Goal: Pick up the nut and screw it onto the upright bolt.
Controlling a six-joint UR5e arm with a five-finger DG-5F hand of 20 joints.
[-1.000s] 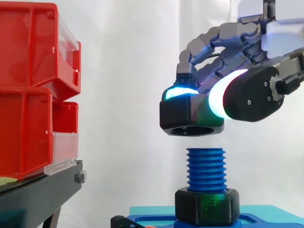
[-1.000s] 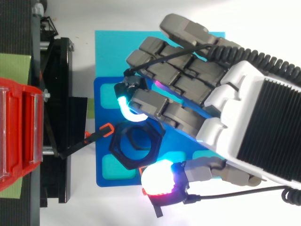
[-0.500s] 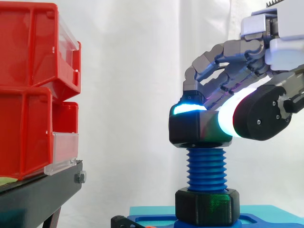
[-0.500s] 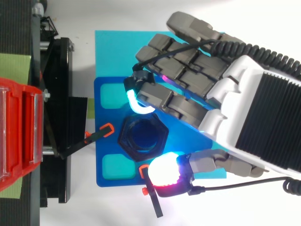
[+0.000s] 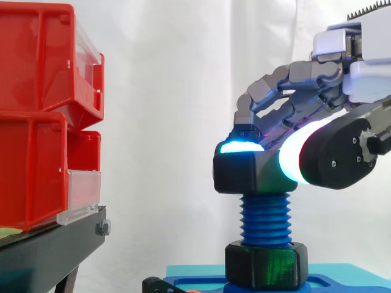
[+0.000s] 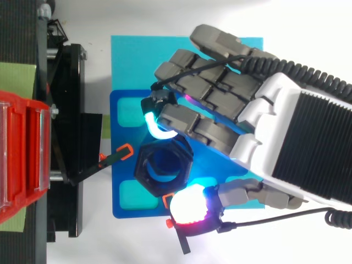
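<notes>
A black hexagonal nut (image 5: 250, 173) (image 6: 163, 168) sits on the top of the upright blue threaded bolt (image 5: 266, 220), slightly tilted. The hand (image 5: 333, 146) (image 6: 231, 115) comes in from the right and is shut on the nut, pinching it between a cyan-glowing fingertip (image 6: 157, 129) and the red-white glowing thumb pad (image 6: 188, 205). From above, the bolt's blue top (image 6: 165, 165) shows through the nut's hole. A second black nut (image 5: 266, 262) sits at the bolt's foot on the blue base (image 6: 129, 110).
Red bins (image 5: 43, 116) stand stacked on a black stand (image 5: 55, 250) to the left. A cyan sheet (image 6: 129, 55) lies under the blue base. A small black and orange clamp (image 6: 118, 154) sits at the base's left edge.
The hand has lowered the nut from above the bolt onto its top and shifted it slightly right; the nut has turned a little in the top view.
</notes>
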